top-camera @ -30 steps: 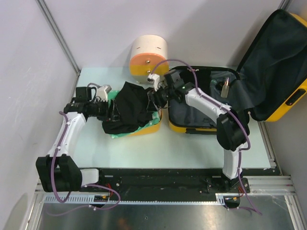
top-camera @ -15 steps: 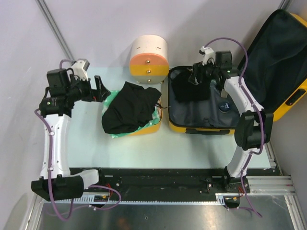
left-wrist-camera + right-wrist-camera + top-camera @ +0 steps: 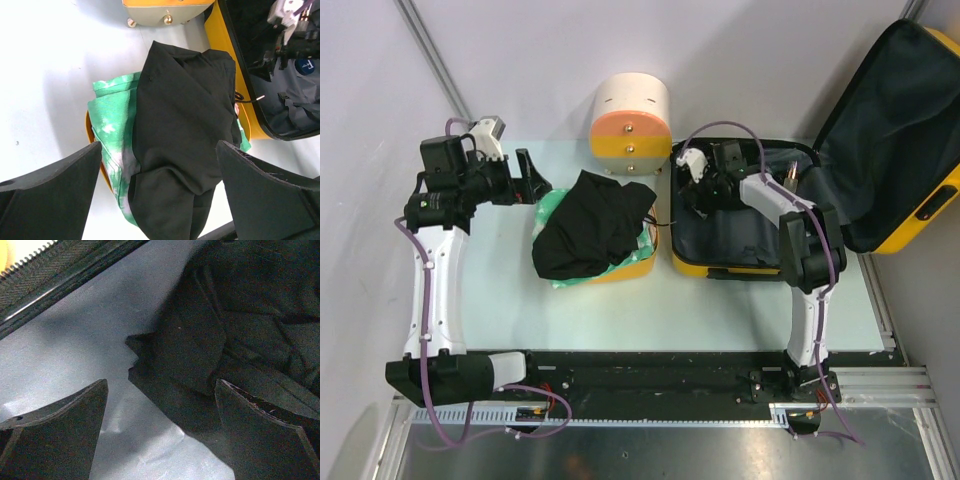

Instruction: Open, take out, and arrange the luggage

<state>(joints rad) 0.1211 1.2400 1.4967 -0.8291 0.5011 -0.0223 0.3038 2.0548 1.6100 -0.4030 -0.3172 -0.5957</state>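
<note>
1. The left gripper (image 3: 159,146) is spread wide and holds nothing. Its fingers (image 3: 55,195) hang clear of the pile beneath.
2. Directly under the gap between those fingers lies a crumpled black garment (image 3: 180,135).
3. Toward the left finger, a green cloth (image 3: 112,125) pokes out from under the garment. Both are heaped in a yellow tub (image 3: 632,268), of which only the rim shows.
4. Past the right finger is the luggage (image 3: 229,60), its yellow wall just beside the tub.
5. Farthest ahead of this gripper, beyond the garment, is a cream-and-orange cylinder (image 3: 165,12).
6. The right gripper (image 3: 161,385) is also wide apart and empty, down inside the luggage's open base.
7. Between its fingers and just ahead of them, a dark cloth (image 3: 225,325) lies folded on the grey lining (image 3: 75,340). Whether the fingers touch it cannot be told.
8. Ahead and to its left, the zipper (image 3: 45,275) runs along the luggage's rim.
9. Farthest from this gripper, the lid (image 3: 895,130) is tilted up past the right edge of the table (image 3: 720,300), with its dark inside facing the base.
</note>
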